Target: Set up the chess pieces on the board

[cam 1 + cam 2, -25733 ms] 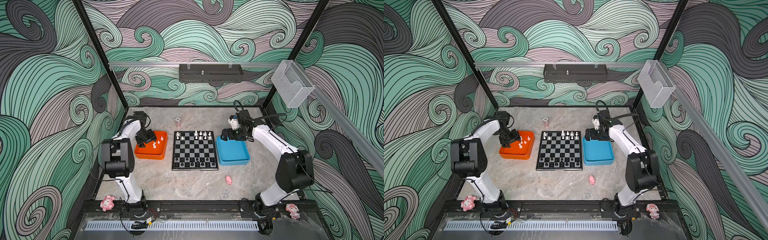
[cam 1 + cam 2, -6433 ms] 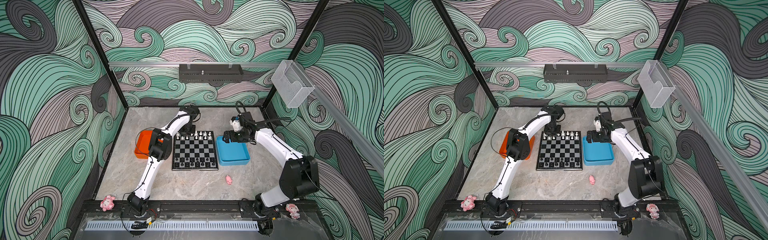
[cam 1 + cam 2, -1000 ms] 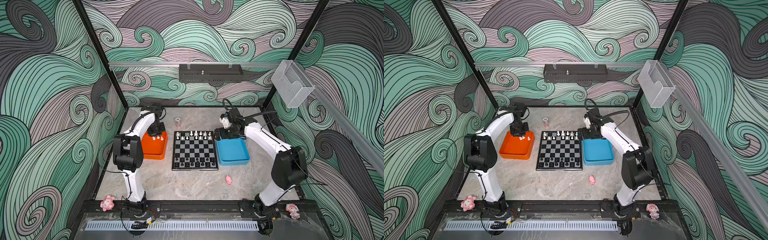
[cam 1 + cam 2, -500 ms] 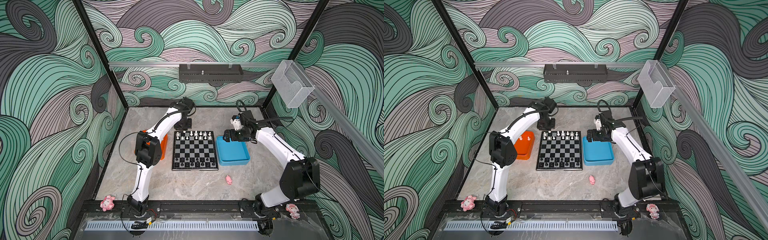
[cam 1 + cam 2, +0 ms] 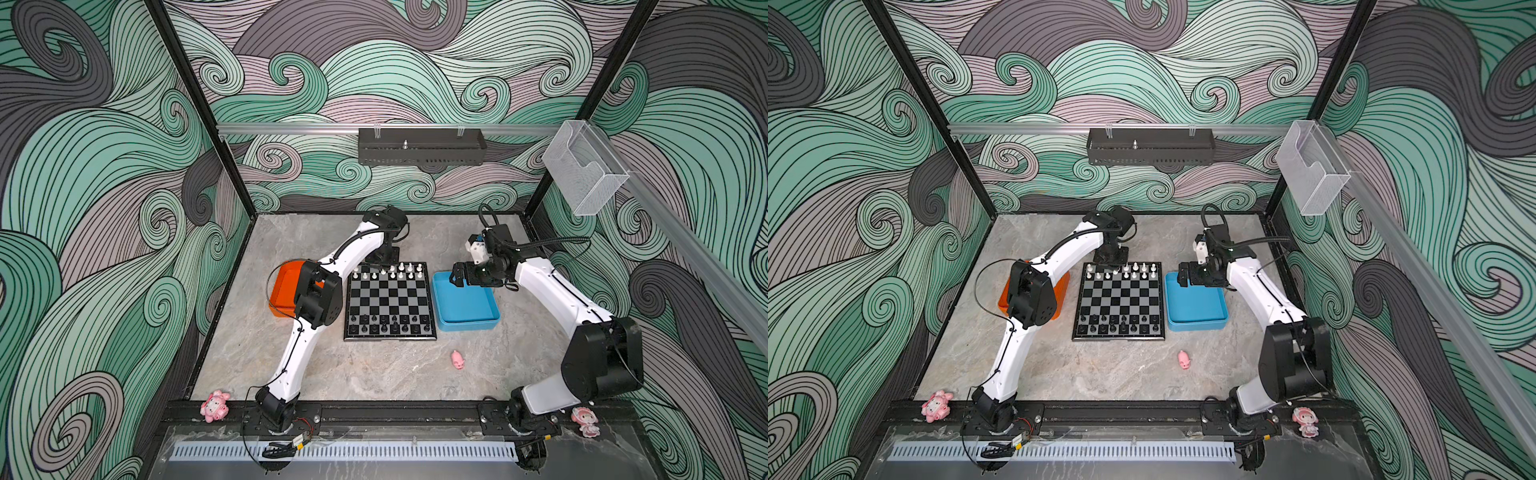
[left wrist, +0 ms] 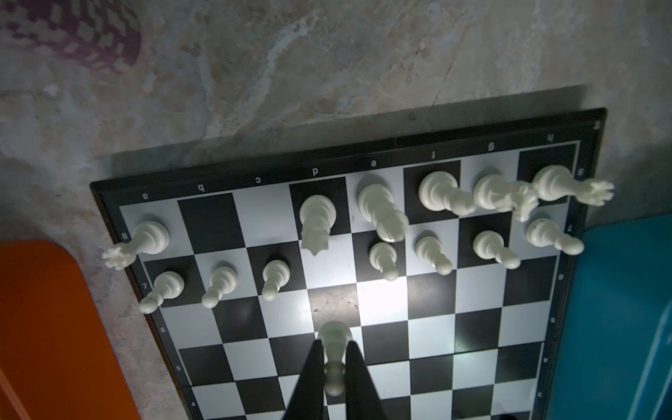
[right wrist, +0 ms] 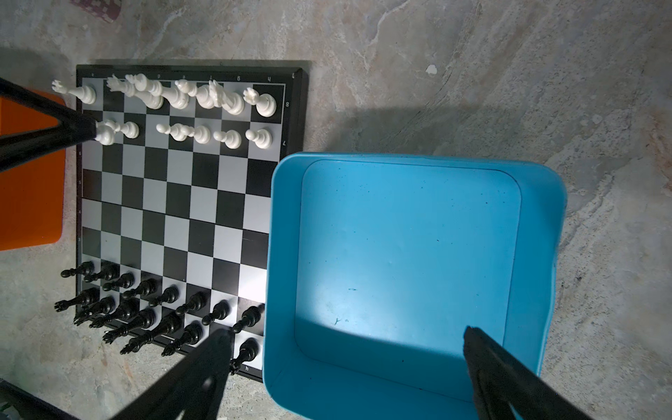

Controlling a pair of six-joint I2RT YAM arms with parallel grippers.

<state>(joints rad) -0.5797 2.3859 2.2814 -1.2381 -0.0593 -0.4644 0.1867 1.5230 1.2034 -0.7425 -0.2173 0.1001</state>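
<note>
The left gripper (image 6: 334, 363) has its jaws pinched on the upper part of a white pawn (image 6: 333, 336), held over the board (image 5: 390, 301) close to the far row of white pawns. The pawn does not touch the board. The white pieces (image 5: 395, 272) stand in the two far rows and the black pieces (image 5: 388, 324) in the two near rows. The right gripper (image 7: 347, 336) has its jaws spread wide with nothing between them, over the blue tray (image 7: 411, 254) just right of the board. The orange tray (image 5: 282, 286) lies to the board's left.
</note>
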